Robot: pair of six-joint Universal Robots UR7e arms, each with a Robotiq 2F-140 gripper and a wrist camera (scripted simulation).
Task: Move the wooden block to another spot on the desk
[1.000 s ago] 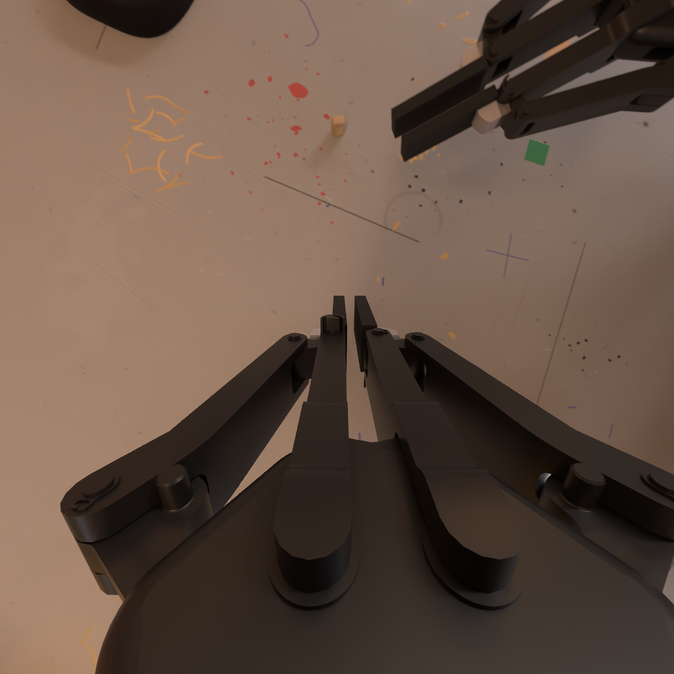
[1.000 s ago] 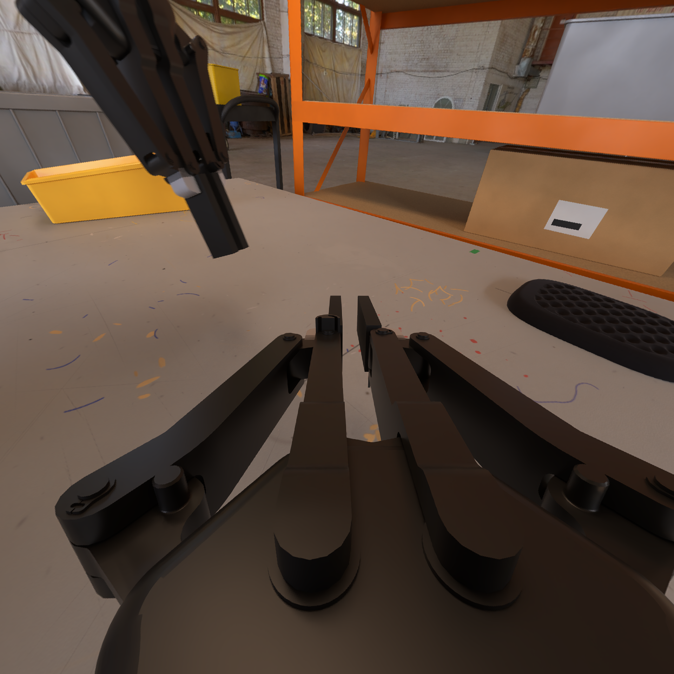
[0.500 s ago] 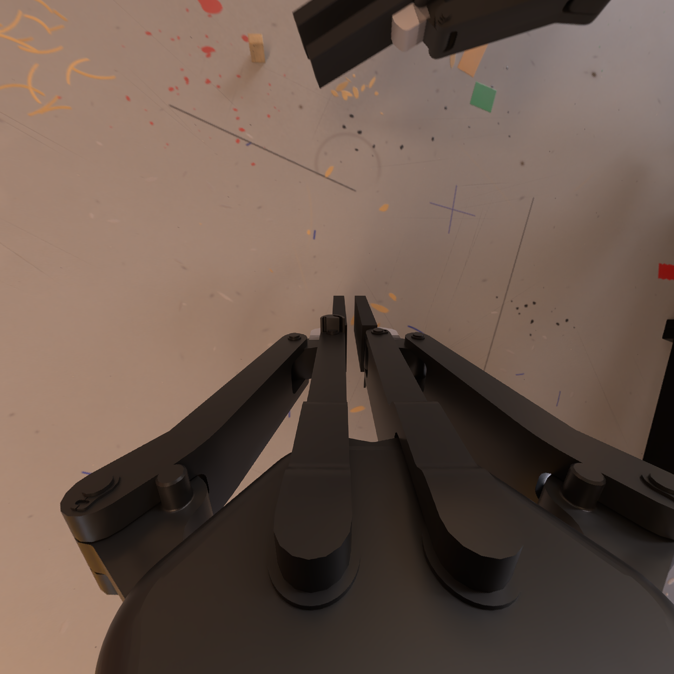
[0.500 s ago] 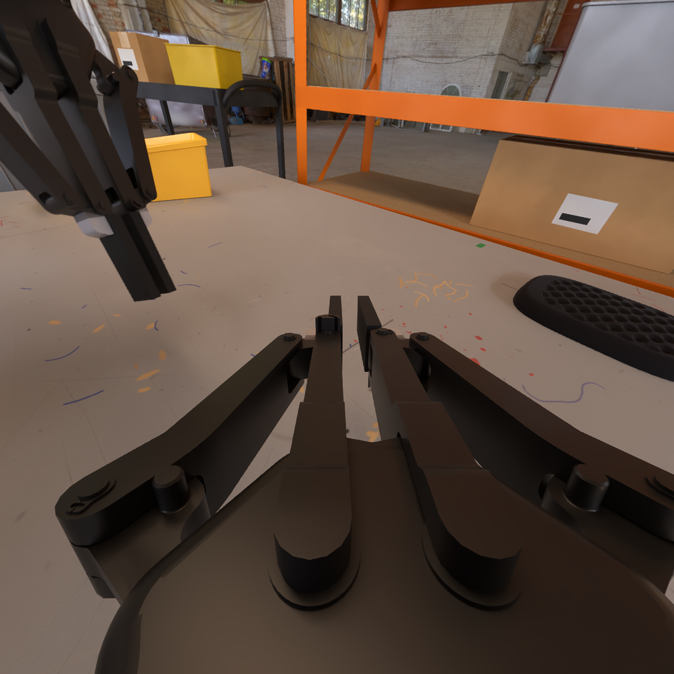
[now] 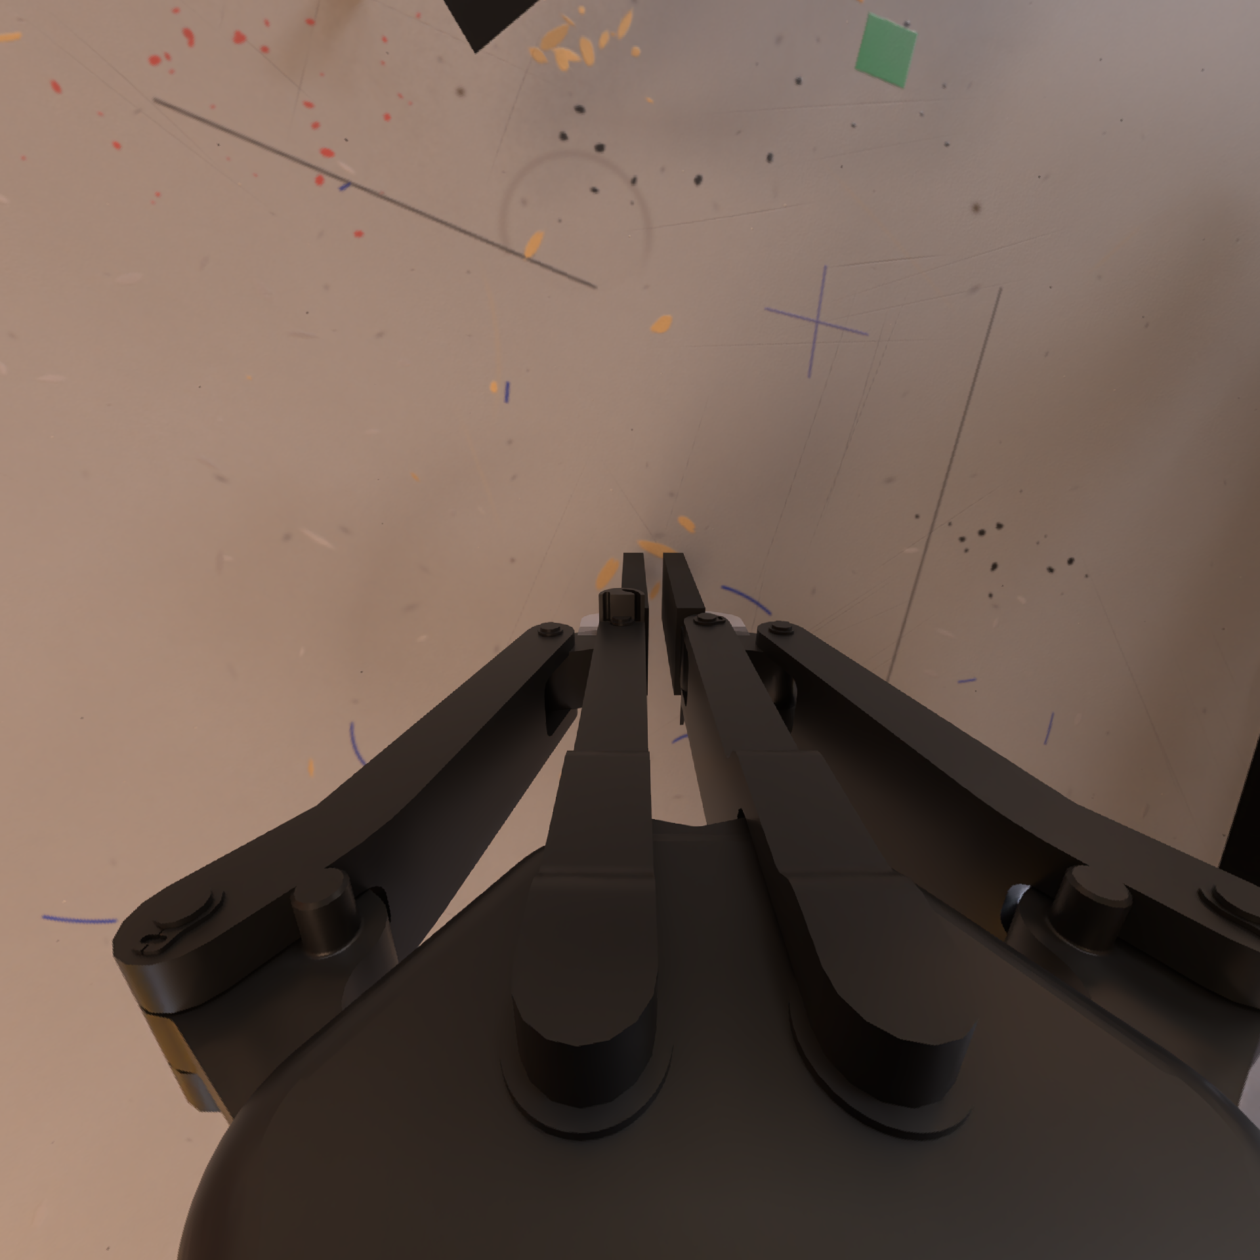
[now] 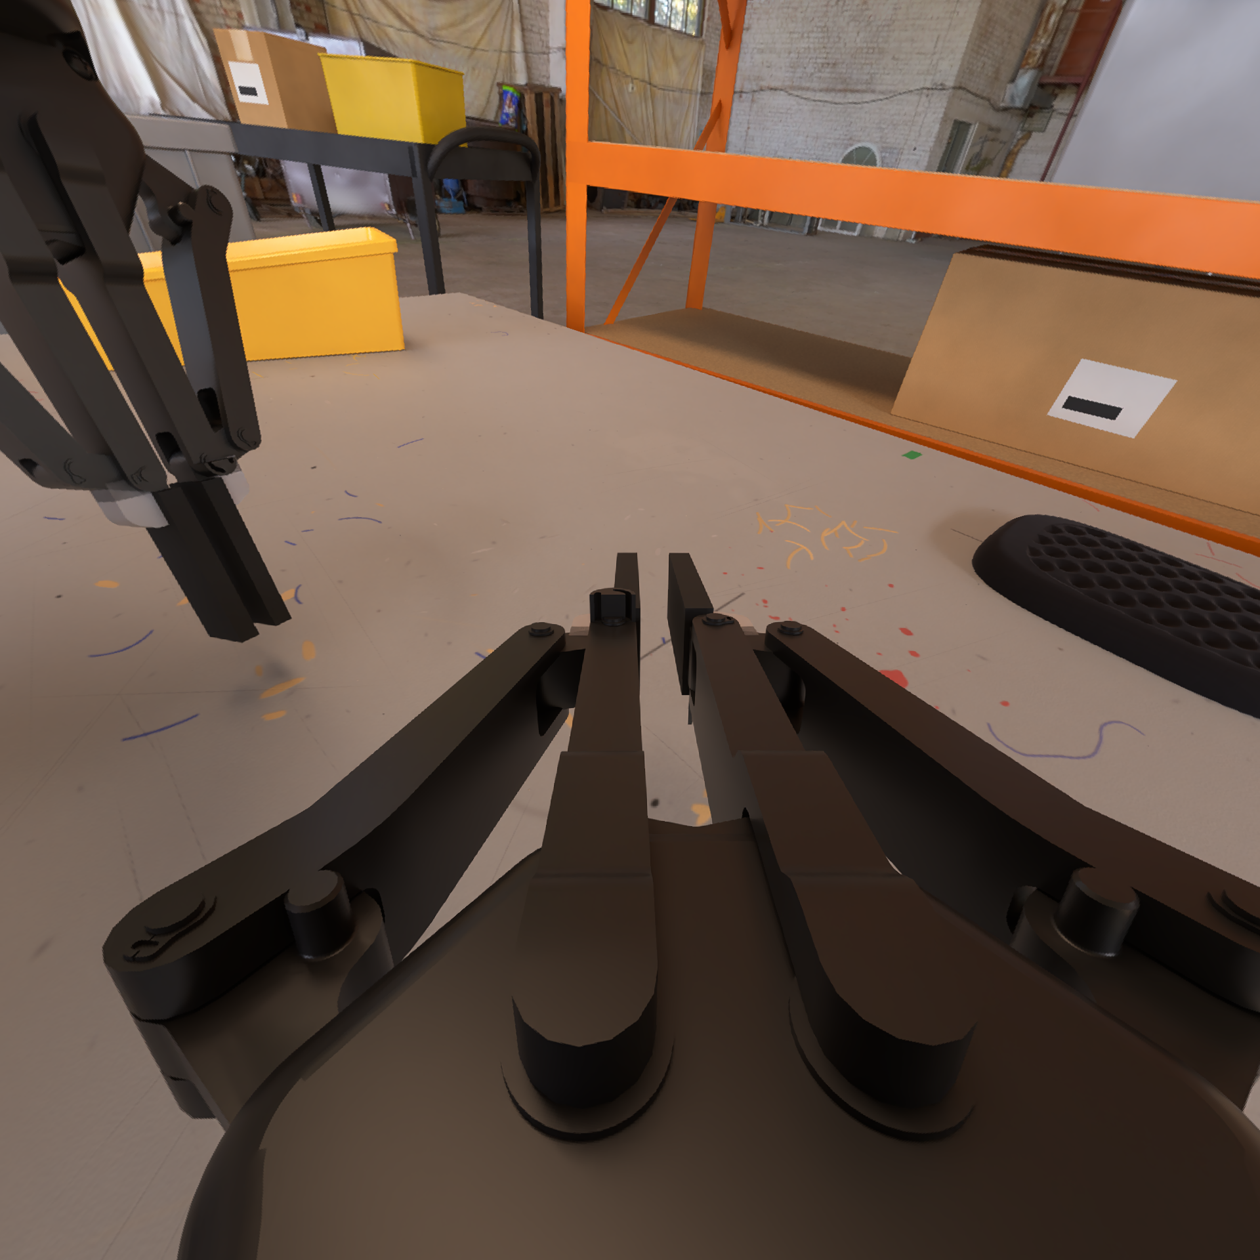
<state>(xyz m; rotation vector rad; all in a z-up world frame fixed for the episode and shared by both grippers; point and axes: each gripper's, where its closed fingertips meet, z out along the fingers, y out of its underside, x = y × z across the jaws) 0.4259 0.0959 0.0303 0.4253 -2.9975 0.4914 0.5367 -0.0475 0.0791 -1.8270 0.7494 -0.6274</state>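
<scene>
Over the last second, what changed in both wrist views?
The left gripper swung away from the block, which has left its view, and sank toward the desk. The right gripper tilted slightly. Both stayed shut and empty.

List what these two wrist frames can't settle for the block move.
- Wooden block: in neither view, so its spot is unknown.
- Right gripper: in the left wrist view, cut off by the top edge.
- Black mesh pad: in the right wrist view, cut off by the right edge.
- Desk beneath each gripper: hidden by its own body.
</scene>
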